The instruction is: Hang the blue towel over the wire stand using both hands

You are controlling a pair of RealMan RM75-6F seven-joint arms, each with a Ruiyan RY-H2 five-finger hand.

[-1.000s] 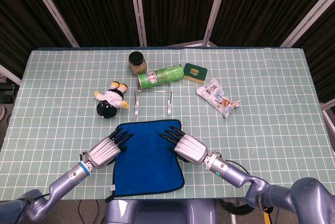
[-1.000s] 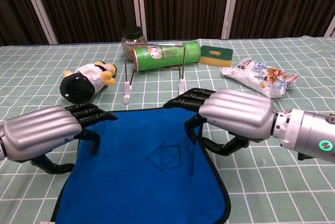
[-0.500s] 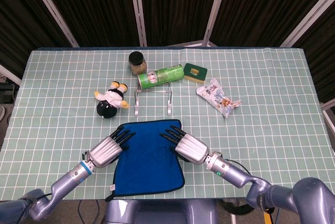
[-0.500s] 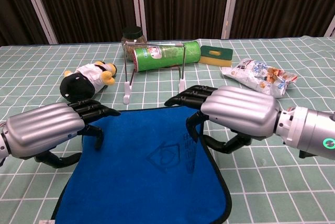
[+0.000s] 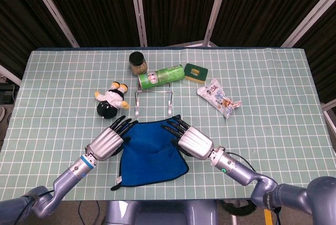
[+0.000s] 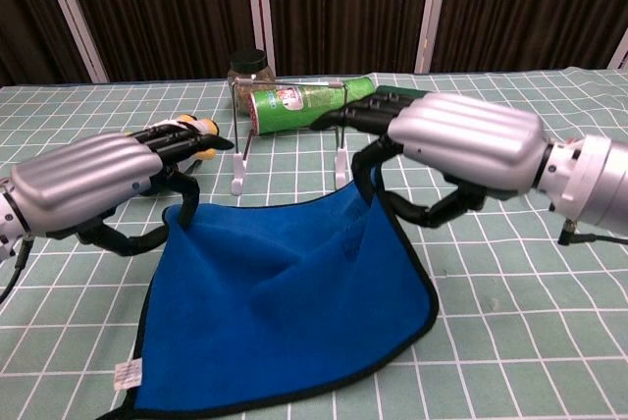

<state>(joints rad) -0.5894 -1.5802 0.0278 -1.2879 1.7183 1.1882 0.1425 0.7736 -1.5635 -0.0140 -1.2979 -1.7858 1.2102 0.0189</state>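
Since a moment ago both hands have raised the blue towel (image 6: 285,302) off the table, left hand (image 6: 93,184) and right hand (image 6: 461,140) each pinching a far corner, the wire stand (image 6: 289,131) ahead still bare, draping remains.

Lighting is even and bright from overhead in both views. The table (image 5: 273,83) is uniformly lit, with only short, soft shadows under objects. The curtain (image 5: 173,4) across the top of the frame stays dark. Pale highlights streak the metallic left hand (image 6: 83,184) and right hand (image 6: 461,140). Focus is sharp; the nearest parts are slightly soft.
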